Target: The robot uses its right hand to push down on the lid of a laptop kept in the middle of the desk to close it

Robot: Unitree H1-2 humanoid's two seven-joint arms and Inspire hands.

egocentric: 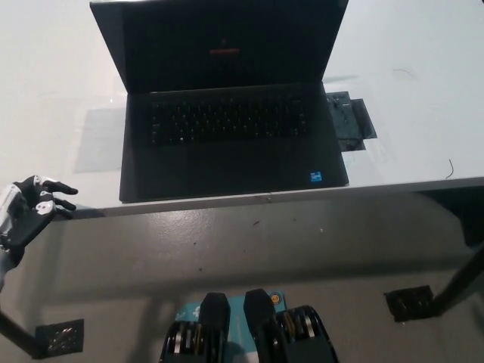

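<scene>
Nothing of the closing done yet, judging by how things lie. Nearest, at the lower left and just off the front edge of the desk (423,106): the white left hand (30,208), holding nothing, fingers apart and loosely curled, resting idle just above table level. No black right hand anywhere in view, so impossible to say whether open or closed, or how close to the work. Farther in, sitting in the middle of the desk with its front edge near the desk's rim: the laptop (231,147), wide open. Keyboard (227,119) fully exposed, a small blue sticker (318,177) at the near right corner of the palm rest. Just beside the laptop's right edge, a dark flat patch (350,121) lying on the white surface, hard to identify. Farthest back: the lid (223,38), raised and leaning away, screen mostly dark with a small red mark (224,52) near its centre. Everything left to do, then: bringing the right hand up over the top of the lid, pressing forward and down, and folding the lid onto the keyboard.
</scene>
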